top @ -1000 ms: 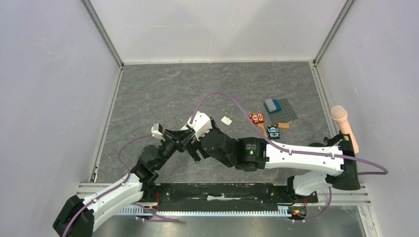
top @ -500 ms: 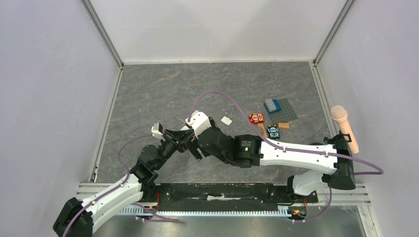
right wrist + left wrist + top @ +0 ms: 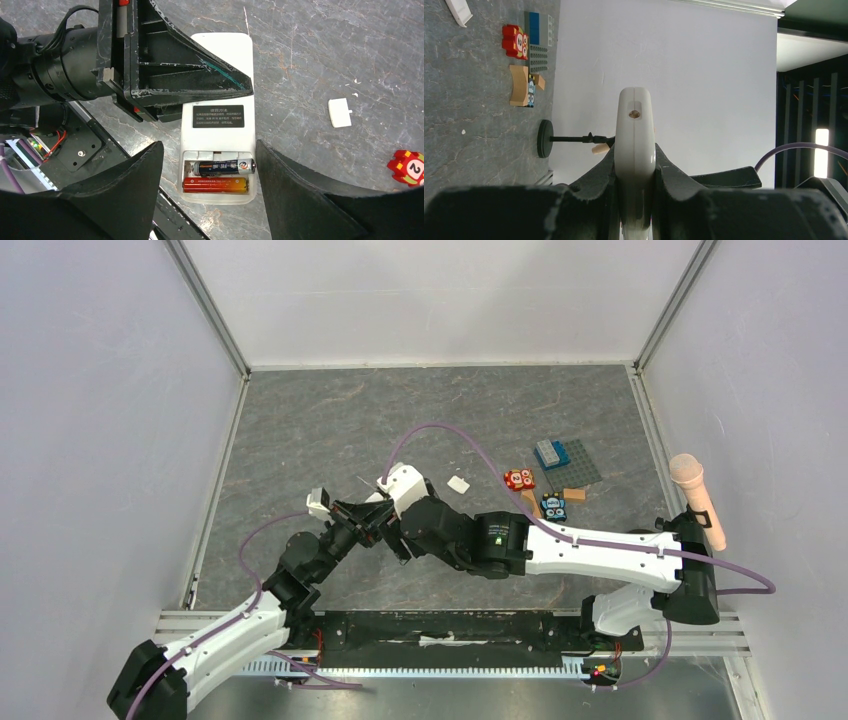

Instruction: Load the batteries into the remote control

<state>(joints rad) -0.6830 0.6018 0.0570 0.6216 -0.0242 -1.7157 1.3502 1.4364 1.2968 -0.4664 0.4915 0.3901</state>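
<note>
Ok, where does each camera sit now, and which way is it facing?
Top external: above and behind the bases, looking down on the table; both arms show.
Left wrist: looks across toward the right wall; the left gripper clamps the remote control edge-on.
Right wrist: looks down through the open right gripper at the batteries in the bay.
Shared: the red block, in all three.

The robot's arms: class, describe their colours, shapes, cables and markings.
The left arm and right arm have white shells between rounded black joints. A purple cable loops along each. A green light glows on the right arm. The left hand and right hand each have two black wedge-shaped fingers.
</note>
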